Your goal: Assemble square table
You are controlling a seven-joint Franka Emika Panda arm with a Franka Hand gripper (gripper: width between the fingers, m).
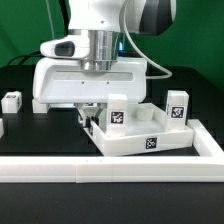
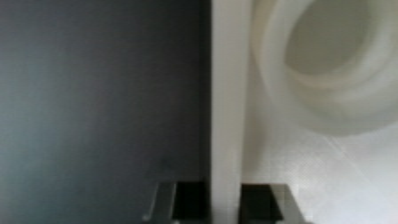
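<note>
At the exterior view's left, a small white tagged leg (image 1: 12,100) lies on the black table (image 1: 40,135), with other white pieces near it. In the middle, the white Panda arm (image 1: 100,30) reaches straight down. Its gripper (image 1: 90,113) meets the left edge of the square tabletop (image 1: 140,135).

The tabletop is a white tray with a raised rim. It lies flat at centre right and shows a tag on its front side. A second leg (image 1: 117,111) stands upright at its near left corner, just beside the gripper. A third leg (image 1: 178,103) stands upright at its near right corner. These two rest on the tray. A long white border rail (image 1: 110,172) runs along the front and turns up the right side.

In the wrist view, the tabletop's thin rim wall (image 2: 226,100) runs between the two dark fingers (image 2: 187,200), which clamp it from both sides. A round socket (image 2: 338,60) sits beside the rim.
</note>
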